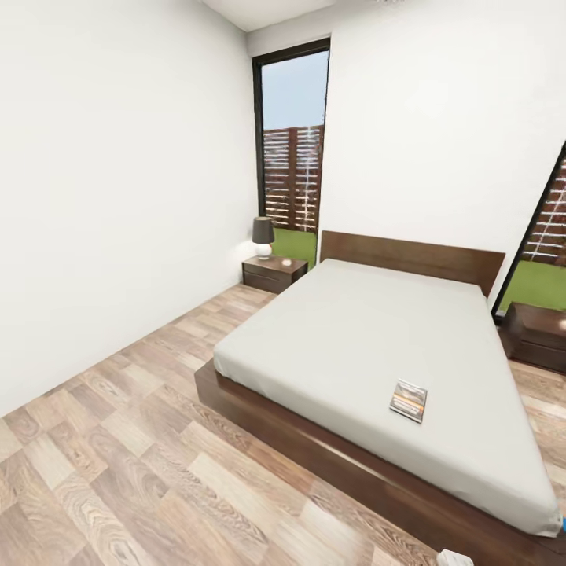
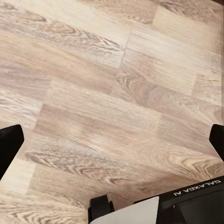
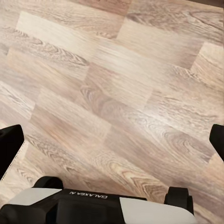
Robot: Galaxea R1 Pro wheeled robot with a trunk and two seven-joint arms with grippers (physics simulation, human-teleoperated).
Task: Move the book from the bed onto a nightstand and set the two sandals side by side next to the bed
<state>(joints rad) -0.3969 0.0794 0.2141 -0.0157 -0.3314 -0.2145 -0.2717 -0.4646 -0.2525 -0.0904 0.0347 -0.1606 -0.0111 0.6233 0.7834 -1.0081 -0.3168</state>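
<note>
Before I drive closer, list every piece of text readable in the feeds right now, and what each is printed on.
"GALAXEA AI": on the dark robot body panel in the left wrist view, upside down.
"GALAXEA AI": on the dark robot body panel in the right wrist view, upside down and small.
Lettering on the book lying on the bed: too small and blurred to read.

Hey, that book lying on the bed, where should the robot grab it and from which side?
The book lies flat on the mattress of the bed, near the foot-end edge. Probably best to come from the foot of the bed, reach down and pinch across its thin near edge, since a flat book offers no upright face; the soft mattress may let a finger slip under.
</note>
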